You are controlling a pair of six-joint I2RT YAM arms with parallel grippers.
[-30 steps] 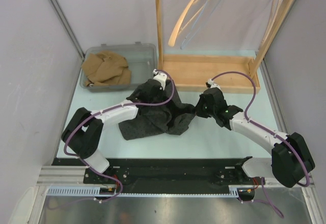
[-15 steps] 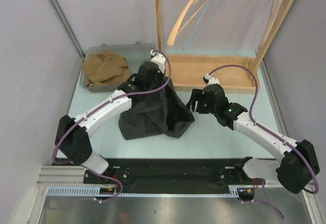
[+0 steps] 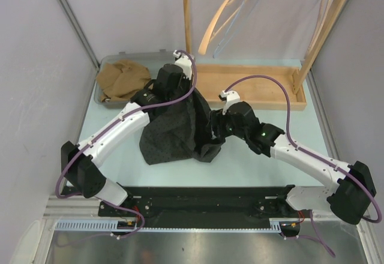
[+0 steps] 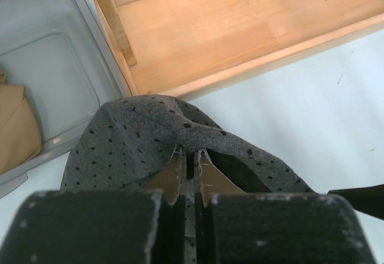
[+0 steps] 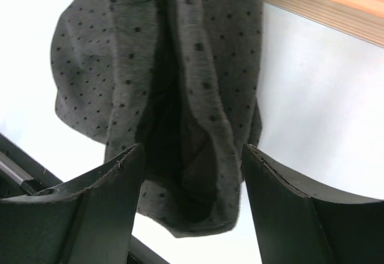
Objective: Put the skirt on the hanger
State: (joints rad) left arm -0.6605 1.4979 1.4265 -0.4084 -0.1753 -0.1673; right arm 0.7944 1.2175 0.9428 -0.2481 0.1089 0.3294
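The skirt (image 3: 174, 133) is dark grey with black dots and hangs in a loose cone from my left gripper (image 3: 175, 85), which is shut on its top edge above the table. In the left wrist view the skirt (image 4: 138, 138) is pinched between the fingertips (image 4: 175, 167) of the left gripper (image 4: 189, 156). My right gripper (image 3: 215, 131) stands open at the skirt's right hem. In the right wrist view its fingers (image 5: 282, 186) straddle a hanging fold of the skirt (image 5: 198, 96) without closing on it. A pale hanger (image 3: 231, 21) hangs from the wooden rack's top bar.
The wooden rack's base tray (image 3: 252, 87) lies just behind the skirt, with its left post (image 3: 187, 30) and slanted right post (image 3: 324, 30). A grey bin (image 3: 165, 66) at the back left holds a tan garment (image 3: 123, 81).
My left gripper has closed on the skirt and lifted it nearly straight up. My right gripper has opened and moved left to the skirt's right hem.
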